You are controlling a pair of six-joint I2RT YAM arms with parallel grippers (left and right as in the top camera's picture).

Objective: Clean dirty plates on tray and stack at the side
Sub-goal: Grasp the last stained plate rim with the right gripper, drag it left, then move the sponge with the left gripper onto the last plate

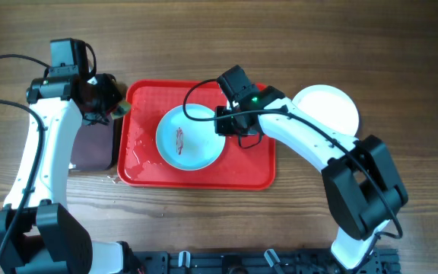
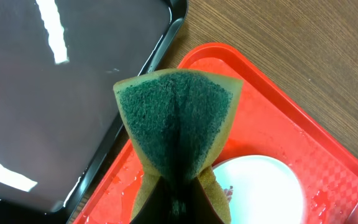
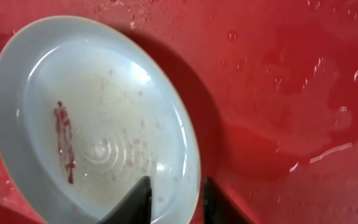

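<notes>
One dirty plate [image 1: 190,137], pale with a reddish-brown smear [image 3: 64,140] left of its centre, lies on the red tray [image 1: 249,164]. My right gripper [image 3: 176,180] stands open astride the plate's right rim, one finger over the plate [image 3: 92,124] and one over the wet tray [image 3: 278,93]; the overhead view shows it [image 1: 220,122] at that rim. My left gripper [image 2: 179,208] is shut on a folded green and yellow sponge [image 2: 179,124], held above the tray's left edge [image 2: 278,118]. The plate [image 2: 260,190] shows below it.
A white plate [image 1: 325,106] sits on the wood table right of the tray, partly under my right arm. A narrow black tray [image 1: 93,144] lies against the red tray's left side, wet and shiny [image 2: 42,112]. Water puddles stand on the red tray.
</notes>
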